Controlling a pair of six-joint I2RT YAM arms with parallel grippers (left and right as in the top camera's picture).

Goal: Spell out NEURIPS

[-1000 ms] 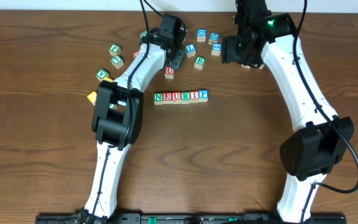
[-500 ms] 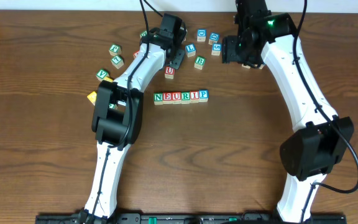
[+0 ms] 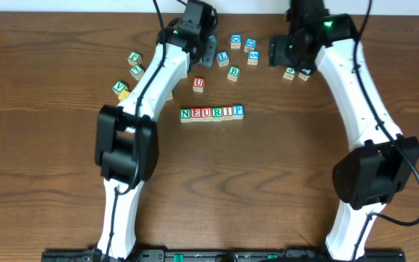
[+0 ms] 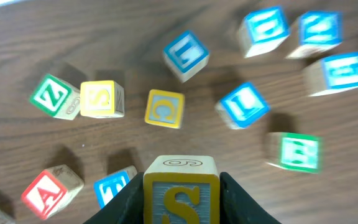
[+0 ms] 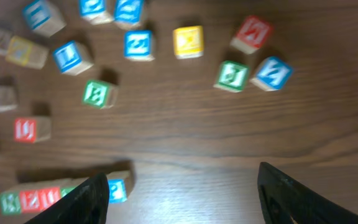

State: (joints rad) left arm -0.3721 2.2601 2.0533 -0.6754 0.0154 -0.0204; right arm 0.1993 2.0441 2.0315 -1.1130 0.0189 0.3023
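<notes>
Left hand (image 4: 181, 200) was closed on the S cube (image 4: 181, 198), with one finger pressed to each side face. The cube sat upright in the grip, its face with the yellow letter toward the wrist camera (the top face carried a small mark I could not read).

From overhead, this hand was at the far side of the worktop (image 3: 282, 182), over the scatter of loose cubes. Past the held cube the wrist view showed a yellow C cube (image 4: 165, 108), a red A cube (image 4: 45, 193) and a blue L cube (image 4: 242, 104), all lying apart from one another on the wood.

The NEURIP row (image 3: 212, 113) lay near the middle of the worktop: six cubes touching side by side, reading N, E, U, R, I, P. It was well apart from the left hand. A loose red U cube (image 3: 198, 83) sat between the row and that hand.

Right hand (image 5: 185, 196) had its jaws spread wide and held nothing; only bare wood showed between the fingers (image 5: 82, 199). It was at the far right, near a few stray cubes. In its wrist view the end of the row showed just beside one finger (frame blurred, so the letters there were not legible).
</notes>
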